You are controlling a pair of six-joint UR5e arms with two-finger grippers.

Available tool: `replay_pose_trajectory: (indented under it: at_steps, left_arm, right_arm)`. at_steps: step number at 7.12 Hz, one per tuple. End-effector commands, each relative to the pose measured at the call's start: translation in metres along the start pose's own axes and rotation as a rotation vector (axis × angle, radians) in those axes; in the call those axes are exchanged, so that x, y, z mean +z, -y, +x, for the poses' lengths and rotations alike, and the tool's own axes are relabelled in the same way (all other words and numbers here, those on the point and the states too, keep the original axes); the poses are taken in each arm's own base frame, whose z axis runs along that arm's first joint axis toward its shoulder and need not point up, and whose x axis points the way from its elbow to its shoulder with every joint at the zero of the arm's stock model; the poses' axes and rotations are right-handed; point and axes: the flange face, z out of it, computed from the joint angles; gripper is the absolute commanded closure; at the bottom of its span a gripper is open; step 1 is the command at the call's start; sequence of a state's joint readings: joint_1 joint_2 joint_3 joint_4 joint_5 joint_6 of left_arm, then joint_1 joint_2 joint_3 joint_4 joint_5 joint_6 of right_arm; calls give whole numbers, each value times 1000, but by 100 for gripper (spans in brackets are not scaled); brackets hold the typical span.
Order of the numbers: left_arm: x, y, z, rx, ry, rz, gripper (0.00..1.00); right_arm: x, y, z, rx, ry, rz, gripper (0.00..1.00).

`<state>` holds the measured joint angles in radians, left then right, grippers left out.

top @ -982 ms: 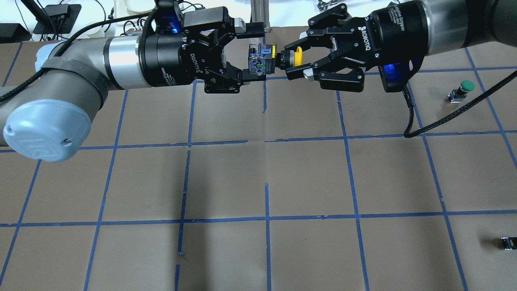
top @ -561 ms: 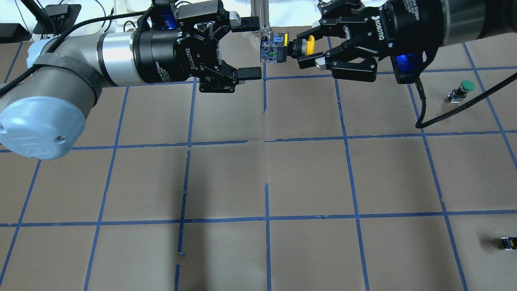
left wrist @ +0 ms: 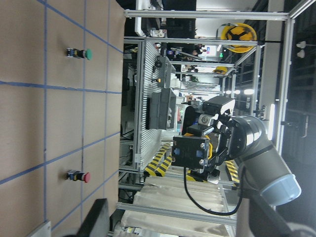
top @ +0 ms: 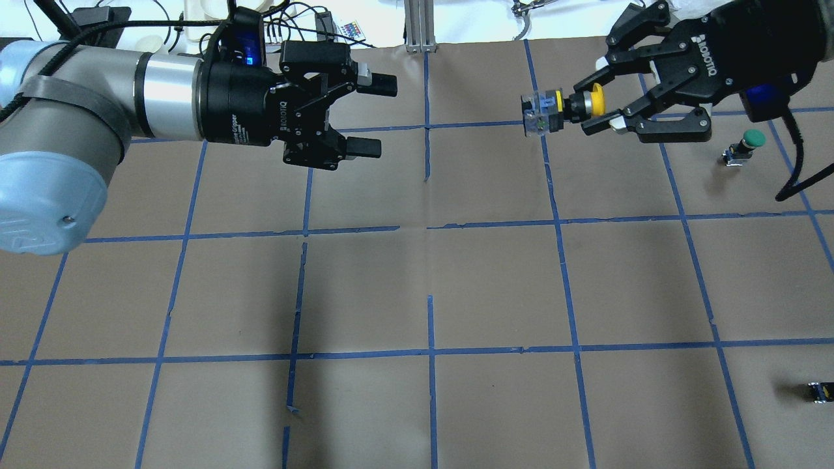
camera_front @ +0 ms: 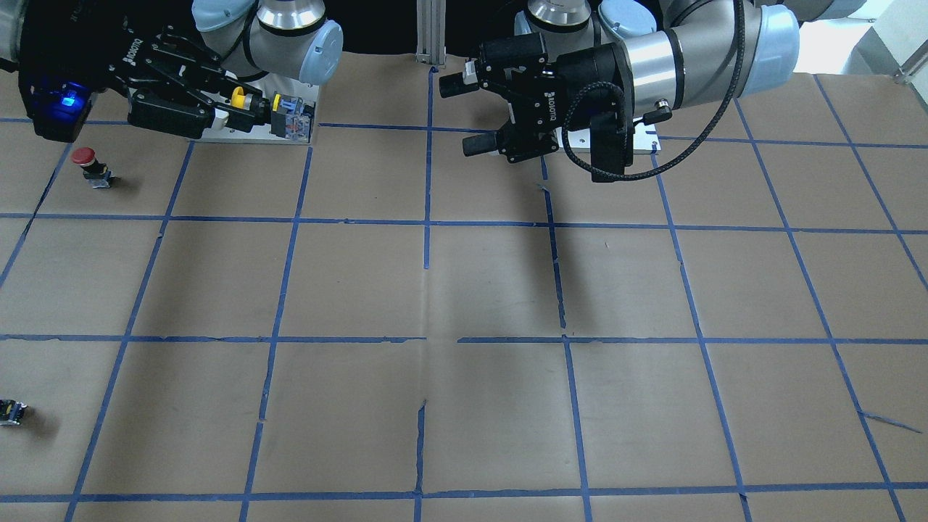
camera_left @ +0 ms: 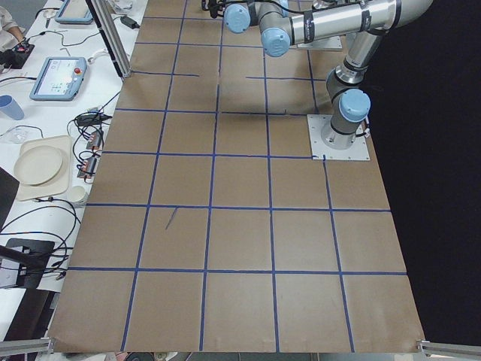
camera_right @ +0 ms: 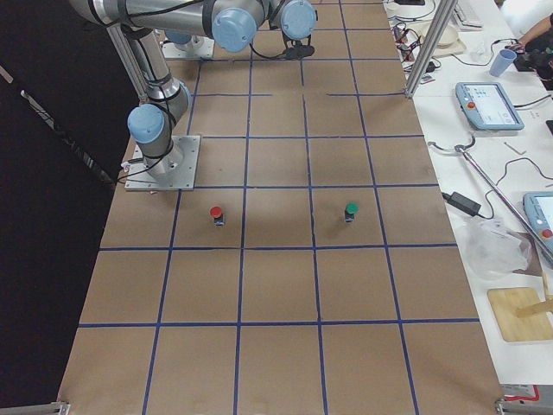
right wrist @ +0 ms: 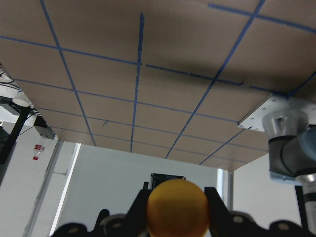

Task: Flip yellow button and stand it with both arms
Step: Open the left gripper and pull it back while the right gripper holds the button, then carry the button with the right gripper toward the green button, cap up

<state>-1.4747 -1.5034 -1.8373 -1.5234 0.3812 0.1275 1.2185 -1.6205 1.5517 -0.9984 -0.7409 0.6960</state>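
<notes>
The yellow button (top: pixel 554 109) lies level in the air, held by my right gripper (top: pixel 583 108), which is shut on its neck just ahead of the yellow cap. Its black-and-grey switch body points toward the left arm. In the front-facing view the right gripper (camera_front: pixel 230 111) holds the button (camera_front: pixel 286 118) at the upper left. The right wrist view shows the yellow cap (right wrist: pixel 177 208) between the fingers. My left gripper (top: pixel 386 117) is open and empty, well to the left of the button; it also shows in the front-facing view (camera_front: pixel 459 116). The left wrist view shows the held button (left wrist: pixel 192 153) at a distance.
A green-capped button (top: pixel 749 143) stands on the table at the right, below the right gripper. A red-capped button (camera_front: pixel 87 163) stands nearer the robot's base. Its black-grey body shows at the near right edge. The brown paper has blue tape lines.
The left gripper let go of the switch body and drew back left, open. The right gripper kept the button and carried it to the right. The arms are now far apart.
</notes>
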Motion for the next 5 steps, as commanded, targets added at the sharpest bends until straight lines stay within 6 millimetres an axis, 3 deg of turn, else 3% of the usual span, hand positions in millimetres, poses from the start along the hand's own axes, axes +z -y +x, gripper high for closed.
replay_pose_trajectory:
  at_steps: [1,3,5]
  left_arm:
    - [-14,14,11,70,299,6,0]
    - [-8,12,22,166,676,-32,0]
    - [-1,24,24,243,1086,-85,0]
  right_arm:
    - [-11,21,13,-283,-195,190,92]
    - [-20,38,23,-601,-378,255,94]
    - [-36,55,25,-849,-578,373,95]
